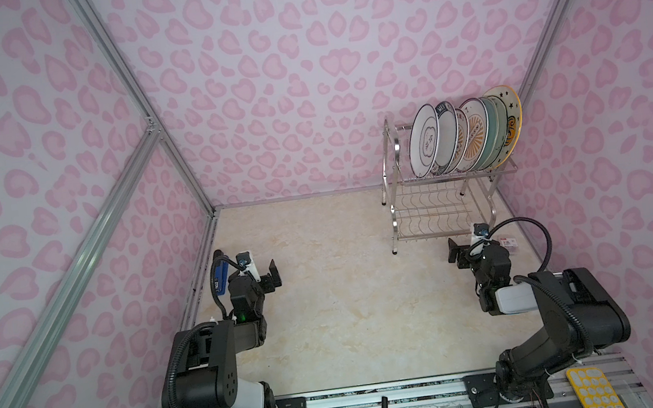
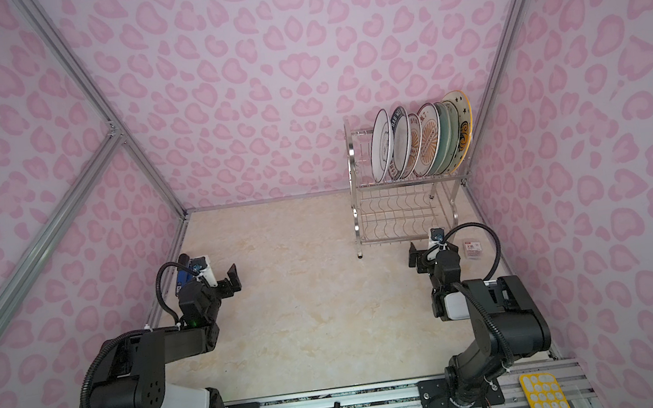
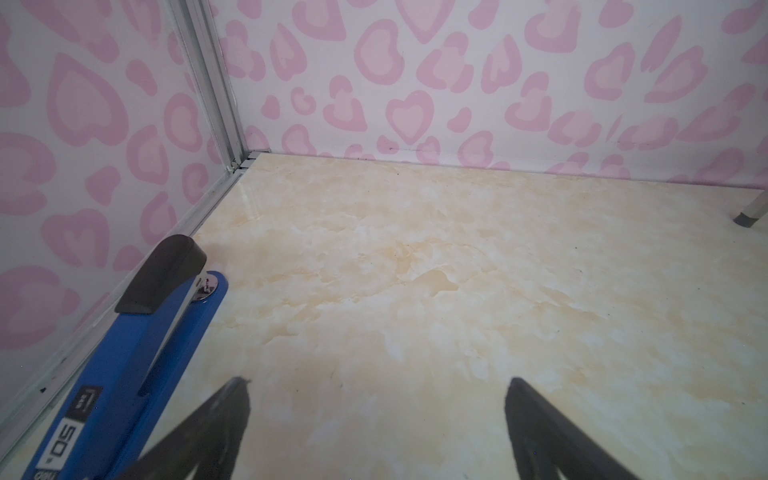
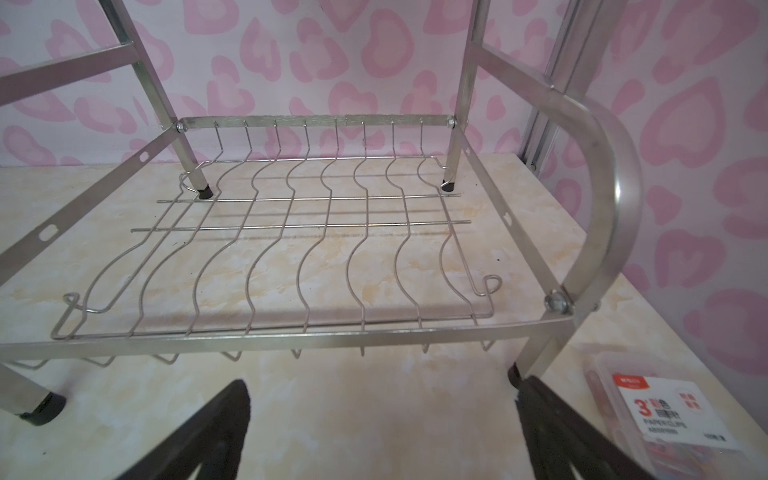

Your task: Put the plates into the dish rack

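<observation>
Evidently loading is complete: the plates (image 1: 465, 134) stand on edge in the upper tier of the dish rack (image 4: 291, 338); left gripper (image 1: 273, 276) and right gripper (image 1: 453, 250) hover released, empty; next, only retreat.

Up on the rack (image 1: 431, 218), plates (image 1: 426, 144) overlap, each masking the next; rim lettering's unreadable. Beside the rack, the clip box (image 4: 648, 415) runs off-frame.
</observation>
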### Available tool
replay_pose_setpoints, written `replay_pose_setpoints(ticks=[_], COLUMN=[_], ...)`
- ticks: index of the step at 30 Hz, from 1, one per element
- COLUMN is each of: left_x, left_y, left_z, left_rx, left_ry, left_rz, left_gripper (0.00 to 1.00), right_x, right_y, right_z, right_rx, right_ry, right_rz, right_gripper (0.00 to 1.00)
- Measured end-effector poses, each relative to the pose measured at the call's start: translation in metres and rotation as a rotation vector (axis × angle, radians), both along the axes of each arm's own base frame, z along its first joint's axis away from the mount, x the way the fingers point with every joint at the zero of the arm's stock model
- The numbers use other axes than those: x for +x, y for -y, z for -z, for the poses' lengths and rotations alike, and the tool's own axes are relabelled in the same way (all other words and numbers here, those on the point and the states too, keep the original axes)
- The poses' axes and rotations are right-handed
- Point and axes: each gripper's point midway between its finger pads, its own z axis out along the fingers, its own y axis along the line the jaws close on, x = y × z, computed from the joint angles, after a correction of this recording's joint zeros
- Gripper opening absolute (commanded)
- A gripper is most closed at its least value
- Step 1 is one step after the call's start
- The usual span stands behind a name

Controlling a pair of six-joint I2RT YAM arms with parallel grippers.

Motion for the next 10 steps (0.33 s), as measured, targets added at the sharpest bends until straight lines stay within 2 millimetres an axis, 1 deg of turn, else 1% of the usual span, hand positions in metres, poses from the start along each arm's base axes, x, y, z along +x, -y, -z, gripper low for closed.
replay_pose_setpoints(ticks=[10], left_x=[0.0014], left_y=[-0.0001], left_z=[-0.0005], left_rx=[0.000], left_ry=[0.000], left_rz=[0.000], left_gripper=[0.97], right_x=[0.0001], right_y=[-0.0012], right_z=[0.0000], right_rx=[0.000], right_ry=[0.000], right_rz=[-0.007], right_gripper=[0.99])
